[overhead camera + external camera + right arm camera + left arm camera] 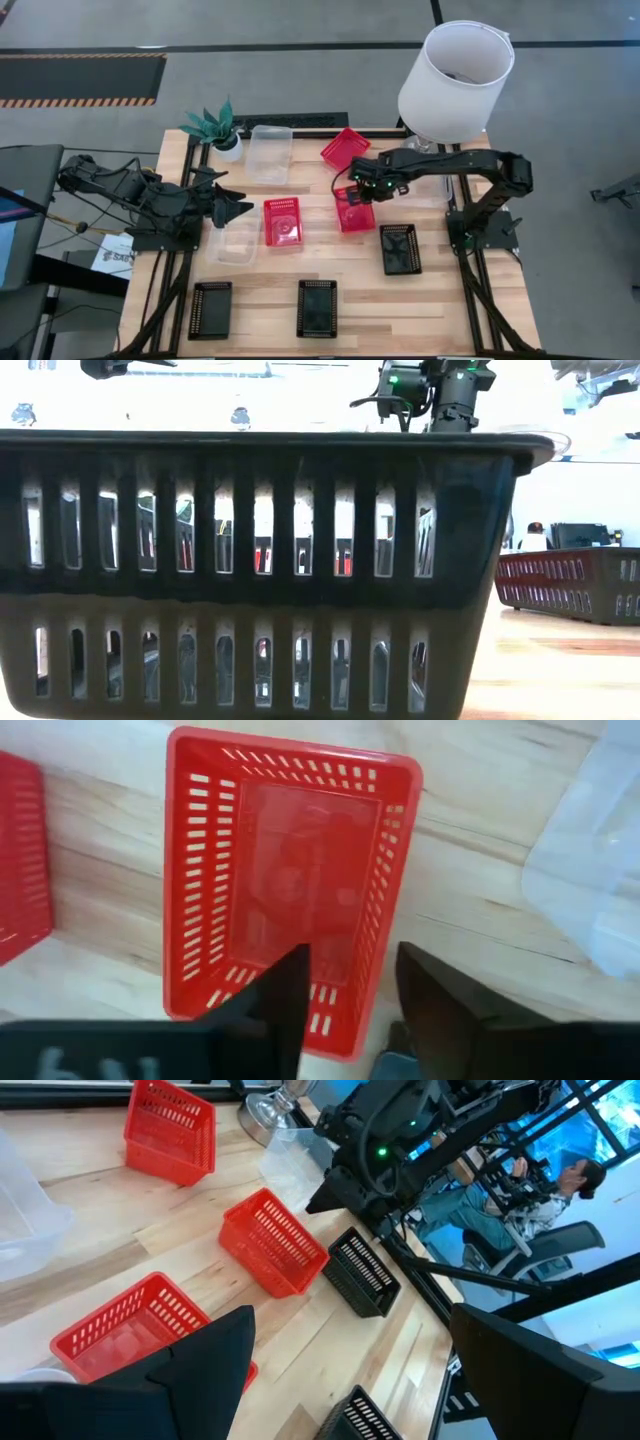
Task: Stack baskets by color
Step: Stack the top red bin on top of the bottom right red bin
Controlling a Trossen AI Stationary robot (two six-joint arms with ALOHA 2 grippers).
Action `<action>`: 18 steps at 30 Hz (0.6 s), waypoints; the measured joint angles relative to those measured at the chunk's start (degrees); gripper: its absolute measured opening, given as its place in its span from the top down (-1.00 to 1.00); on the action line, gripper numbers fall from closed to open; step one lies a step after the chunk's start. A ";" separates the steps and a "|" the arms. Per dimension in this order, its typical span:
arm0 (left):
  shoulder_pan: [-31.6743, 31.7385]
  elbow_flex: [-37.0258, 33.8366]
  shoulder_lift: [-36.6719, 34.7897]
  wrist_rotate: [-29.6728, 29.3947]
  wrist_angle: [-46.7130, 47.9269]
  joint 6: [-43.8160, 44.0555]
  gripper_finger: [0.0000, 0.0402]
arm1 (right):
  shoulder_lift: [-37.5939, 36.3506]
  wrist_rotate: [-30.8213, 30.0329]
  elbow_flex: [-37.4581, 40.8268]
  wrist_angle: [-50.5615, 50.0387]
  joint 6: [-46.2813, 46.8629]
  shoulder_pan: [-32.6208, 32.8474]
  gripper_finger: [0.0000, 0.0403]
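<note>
Your right gripper (345, 995) hangs right over a red basket (290, 880) near the table's middle, its dark fingers (440, 1000) parted astride the near rim and clamped on nothing. That basket is rectangular mesh plastic with rows of narrow slots down its walls and a smoother floor, and it sits flat on the wood. You have two more like it: one (283, 221) just left of it, one (345, 147) tilted farther back near the lampshade (455, 80). A clear basket (269, 153) sits at the back beside the small plant (215, 126), glossy and see-through; another (233, 241) lies in front of your left gripper (240, 207), which waits at the left side with its fingers spread wide and empty. Three black slotted baskets line the front: left (210, 309), middle (317, 307), right (400, 248). Nothing is stacked yet.

The table (450, 300) is pale butcher-block wood with visible plank seams, framed by black rails. Grey floor with a hazard-striped mat surrounds it. In the left wrist view, a seated person (520, 1195) shows beyond the table.
</note>
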State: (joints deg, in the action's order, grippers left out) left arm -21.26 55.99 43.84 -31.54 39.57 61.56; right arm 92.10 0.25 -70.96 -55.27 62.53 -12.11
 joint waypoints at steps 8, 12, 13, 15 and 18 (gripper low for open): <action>0.00 0.00 0.02 -0.31 0.00 0.17 -0.61 | -2.54 -0.90 0.00 6.93 2.20 -1.07 -0.11; 0.00 0.00 0.02 -0.68 0.02 0.24 -0.61 | -1.81 -1.73 0.00 14.54 4.93 -2.03 -0.08; 0.00 0.00 0.02 -0.75 0.01 0.26 -0.61 | -1.71 -1.83 0.00 16.15 4.93 -2.42 -0.07; 0.01 0.00 0.02 -0.84 0.01 0.34 -0.61 | -1.25 -2.45 -0.06 18.89 4.97 -3.38 -0.06; 0.00 0.00 0.03 -0.84 0.02 0.31 -0.61 | -0.26 -2.89 0.01 19.42 7.09 -5.93 -0.05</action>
State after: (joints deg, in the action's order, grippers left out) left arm -21.26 55.99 43.87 -32.38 39.59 61.87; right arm 91.84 -2.65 -70.95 -35.85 69.62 -18.03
